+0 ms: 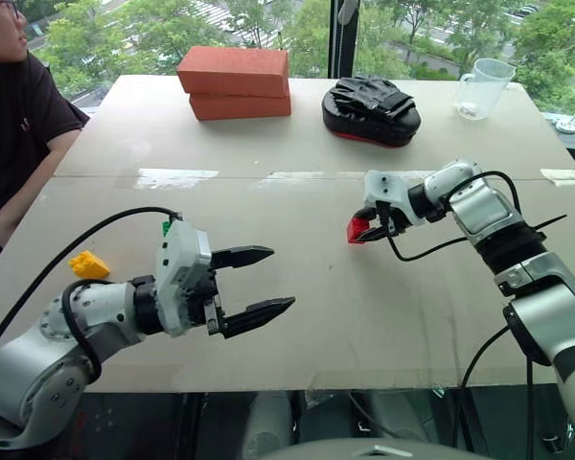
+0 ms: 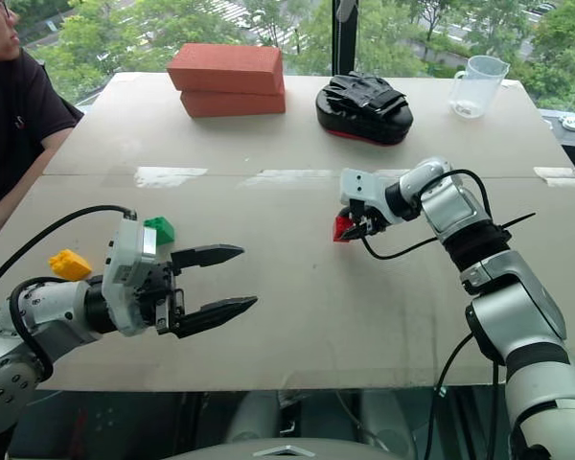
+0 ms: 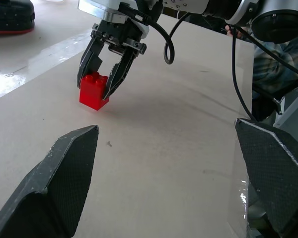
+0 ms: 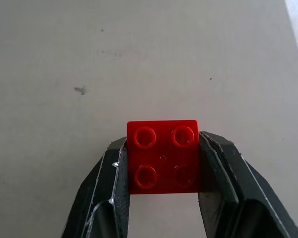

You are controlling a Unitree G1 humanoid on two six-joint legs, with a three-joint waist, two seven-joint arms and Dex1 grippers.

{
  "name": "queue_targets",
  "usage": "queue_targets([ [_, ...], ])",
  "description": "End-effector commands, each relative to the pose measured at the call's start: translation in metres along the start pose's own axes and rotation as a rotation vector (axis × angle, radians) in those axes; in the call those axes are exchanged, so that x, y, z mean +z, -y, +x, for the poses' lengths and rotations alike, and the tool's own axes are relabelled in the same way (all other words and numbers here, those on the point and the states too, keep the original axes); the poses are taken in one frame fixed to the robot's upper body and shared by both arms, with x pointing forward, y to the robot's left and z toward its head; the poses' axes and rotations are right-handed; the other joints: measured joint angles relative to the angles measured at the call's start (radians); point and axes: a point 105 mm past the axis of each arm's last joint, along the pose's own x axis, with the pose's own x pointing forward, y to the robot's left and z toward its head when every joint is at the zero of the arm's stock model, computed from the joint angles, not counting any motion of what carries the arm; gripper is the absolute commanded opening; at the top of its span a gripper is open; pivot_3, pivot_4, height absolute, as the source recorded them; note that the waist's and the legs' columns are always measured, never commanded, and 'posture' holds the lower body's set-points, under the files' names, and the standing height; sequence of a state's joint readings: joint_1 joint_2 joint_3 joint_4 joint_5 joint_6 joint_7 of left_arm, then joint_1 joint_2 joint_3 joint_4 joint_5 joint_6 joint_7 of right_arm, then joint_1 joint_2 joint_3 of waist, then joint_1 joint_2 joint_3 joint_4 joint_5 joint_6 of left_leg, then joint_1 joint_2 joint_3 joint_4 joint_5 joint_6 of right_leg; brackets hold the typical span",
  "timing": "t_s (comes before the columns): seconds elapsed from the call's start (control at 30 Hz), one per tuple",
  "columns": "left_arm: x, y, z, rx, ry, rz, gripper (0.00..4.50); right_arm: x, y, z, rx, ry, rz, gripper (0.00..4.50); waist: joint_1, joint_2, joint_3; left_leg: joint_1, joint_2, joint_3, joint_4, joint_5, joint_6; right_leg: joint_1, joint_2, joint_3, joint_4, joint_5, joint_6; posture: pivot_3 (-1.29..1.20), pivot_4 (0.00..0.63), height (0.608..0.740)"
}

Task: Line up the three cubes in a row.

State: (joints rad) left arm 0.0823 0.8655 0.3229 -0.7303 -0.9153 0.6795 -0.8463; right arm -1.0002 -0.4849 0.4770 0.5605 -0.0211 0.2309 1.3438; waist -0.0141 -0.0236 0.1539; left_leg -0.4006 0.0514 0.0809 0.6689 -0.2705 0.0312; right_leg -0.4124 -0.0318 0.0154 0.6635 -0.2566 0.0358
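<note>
The table (image 1: 297, 326) spans most of the frame in the eye views; at its upper left edge sits a person (image 1: 14, 105) in a dark shirt. The right arm reaches in from the lower right, bent at the elbow, its wrist turned toward the frame's centre and tipped downward; the right gripper (image 1: 369, 226) sits just right of centre, its fingers closed on the red cube (image 1: 357, 229), which rests on or just above the tabletop. The left arm enters from the lower left; the left gripper (image 1: 259, 287) hovers over the table, roughly level, its two black fingers spread wide with nothing between them.

The right wrist view shows the red cube's four studs and both fingers pressed to its sides; the left wrist view shows the pinch from the side.

Along the top of the frame: two stacked red-orange bricks (image 1: 235, 81), a black padded mitt (image 1: 371, 110), a clear measuring cup (image 1: 482, 88). The yellow cube (image 1: 89, 264) lies at middle left; the green cube (image 2: 158, 229) lies just beyond the left gripper's white housing, which largely hides it in the left eye view.
</note>
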Motion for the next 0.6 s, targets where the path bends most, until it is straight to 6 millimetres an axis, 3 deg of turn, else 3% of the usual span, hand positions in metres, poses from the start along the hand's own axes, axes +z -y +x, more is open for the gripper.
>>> queue_targets([
  [0.03, 0.009, 0.005, 0.0, -0.011, 0.012, 0.048, 4.5, 0.008, 0.002, -0.003, 0.002, -0.013, -0.034, 1.29, 0.0, 0.0, 0.0, 0.0, 0.0, 0.0, 0.0, 0.0, 0.0, 0.0, 0.0, 0.0, 0.0, 0.0, 0.0, 0.0, 0.15, 0.737],
  [0.1, 0.011, 0.004, 0.001, -0.01, 0.02, 0.045, 4.5, 0.007, 0.002, -0.001, 0.004, -0.02, -0.03, 2.35, 0.0, 0.0, 0.0, 0.0, 0.0, 0.0, 0.0, 0.0, 0.0, 0.0, 0.0, 0.0, 0.0, 0.0, 0.0, 0.0, 0.15, 0.737],
  [0.27, 0.011, 0.002, 0.001, -0.005, 0.017, 0.046, 4.5, 0.007, 0.002, -0.002, -0.007, -0.024, -0.045, 4.27, 0.0, 0.0, 0.0, 0.0, 0.0, 0.0, 0.0, 0.0, 0.0, 0.0, 0.0, 0.0, 0.0, 0.0, 0.0, 0.0, 0.15, 0.737],
  [0.43, 0.008, -0.004, -0.003, 0.027, 0.027, 0.016, 4.5, 0.018, 0.0, -0.014, -0.014, 0.02, -0.06, 4.4, 0.0, 0.0, 0.0, 0.0, 0.0, 0.0, 0.0, 0.0, 0.0, 0.0, 0.0, 0.0, 0.0, 0.0, 0.0, 0.0, 0.15, 0.737],
  [0.6, -0.011, -0.049, -0.022, 0.337, 0.023, -0.044, 4.5, 0.047, -0.011, -0.044, -0.057, 0.262, -0.064, 4.4, 0.002, 0.001, 0.0, 0.0, 0.0, 0.0, 0.0, 0.0, 0.0, 0.0, 0.0, 0.0, 0.0, 0.0, 0.0, 0.0, 0.15, 0.737],
])
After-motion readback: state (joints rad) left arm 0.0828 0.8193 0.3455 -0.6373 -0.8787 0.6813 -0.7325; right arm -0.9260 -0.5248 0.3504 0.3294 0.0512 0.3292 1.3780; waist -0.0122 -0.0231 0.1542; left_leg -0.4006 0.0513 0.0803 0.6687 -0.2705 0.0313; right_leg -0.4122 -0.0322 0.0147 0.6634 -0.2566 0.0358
